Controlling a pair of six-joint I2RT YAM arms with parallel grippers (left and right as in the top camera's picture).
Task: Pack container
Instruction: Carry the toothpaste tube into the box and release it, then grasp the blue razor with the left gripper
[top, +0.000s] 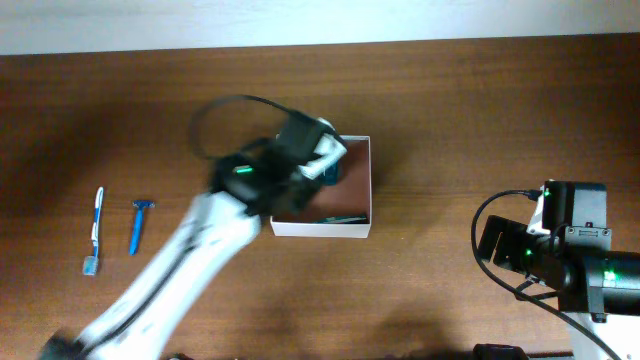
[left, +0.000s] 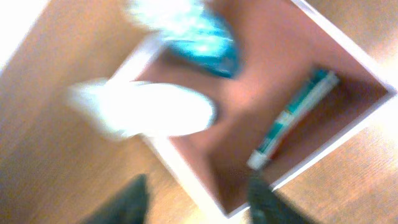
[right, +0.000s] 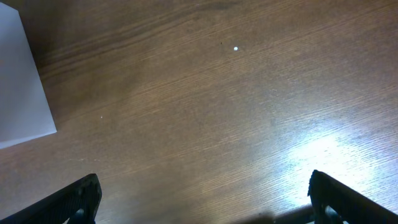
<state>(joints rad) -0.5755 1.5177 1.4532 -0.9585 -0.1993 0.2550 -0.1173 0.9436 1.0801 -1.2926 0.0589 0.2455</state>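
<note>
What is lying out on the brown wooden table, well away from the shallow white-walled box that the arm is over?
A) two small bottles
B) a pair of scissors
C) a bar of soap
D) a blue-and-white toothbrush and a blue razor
D: the overhead view shows a blue-and-white toothbrush and a blue razor side by side on the brown wooden table, far from the shallow white-walled box.

one container (top: 322, 228) is sitting on the desk (top: 450, 120). inside it i'm seeing one teal-and-white tube (left: 292, 115) and one teal thing (left: 208, 46). one white thing (left: 155, 112) by its rim is coming out too blurred to name. off to the side, one toothbrush (top: 96, 228) and one blue razor (top: 137, 225) are lying on the wood.
</note>
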